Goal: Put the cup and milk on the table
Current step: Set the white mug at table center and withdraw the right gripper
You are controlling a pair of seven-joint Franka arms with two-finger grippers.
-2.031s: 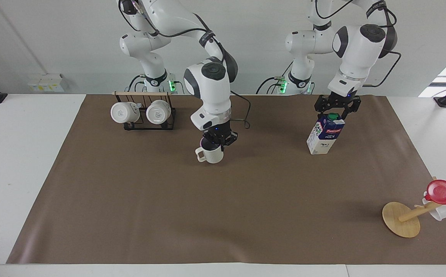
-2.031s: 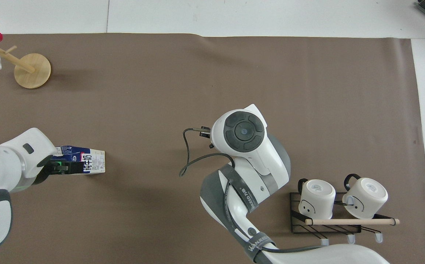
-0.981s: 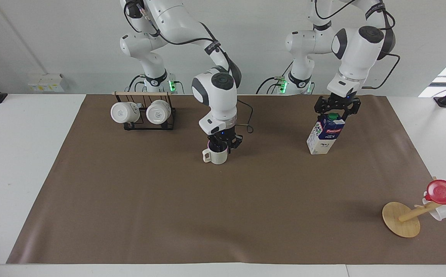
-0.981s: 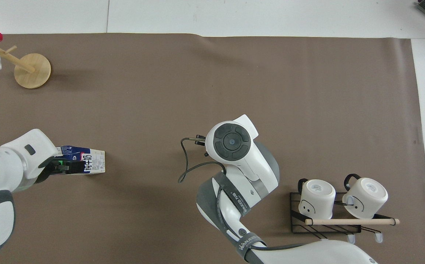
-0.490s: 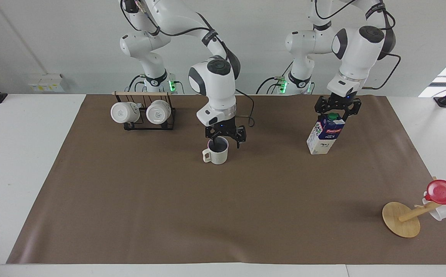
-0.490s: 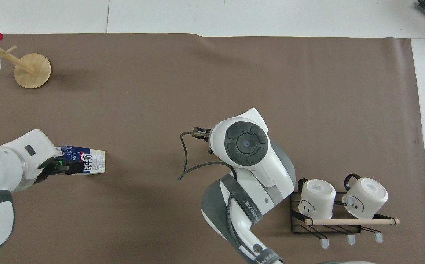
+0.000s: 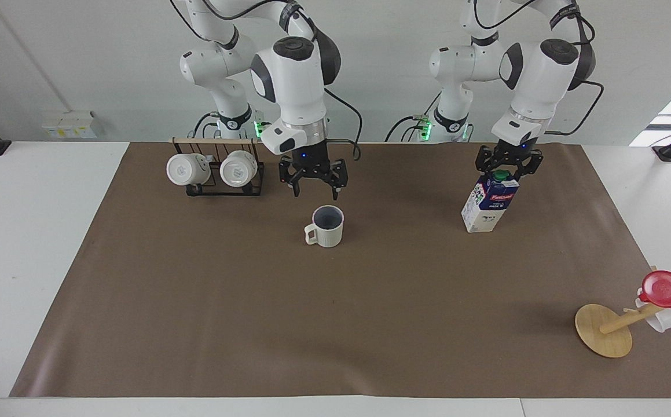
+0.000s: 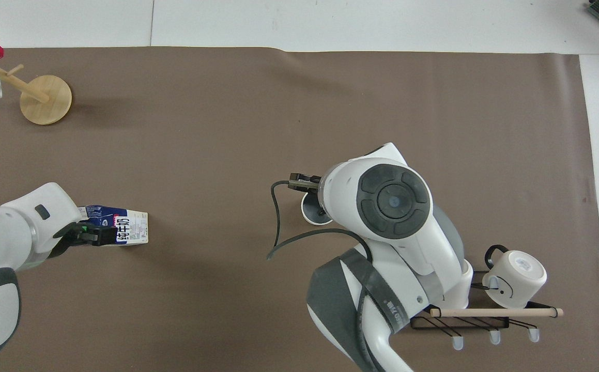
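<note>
Now right gripper (image 7: 314,184) has lifted off the cream mug (image 7: 326,226), fingers spread, mid-frame; left gripper (image 7: 508,165) is closing on milk carton (image 7: 489,200) top, frame right.

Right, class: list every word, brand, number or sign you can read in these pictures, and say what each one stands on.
"Pascual": red brand label on the milk, which stands on the table.
Large dark characters down the milk's side panel, overhead view: too blurred to read.
Smaller print under the brand label: too small to read.
Marks on the bases of the two white mugs on the rack: unreadable.
White lettering on the right arm's grey strap: too blurred.
</note>
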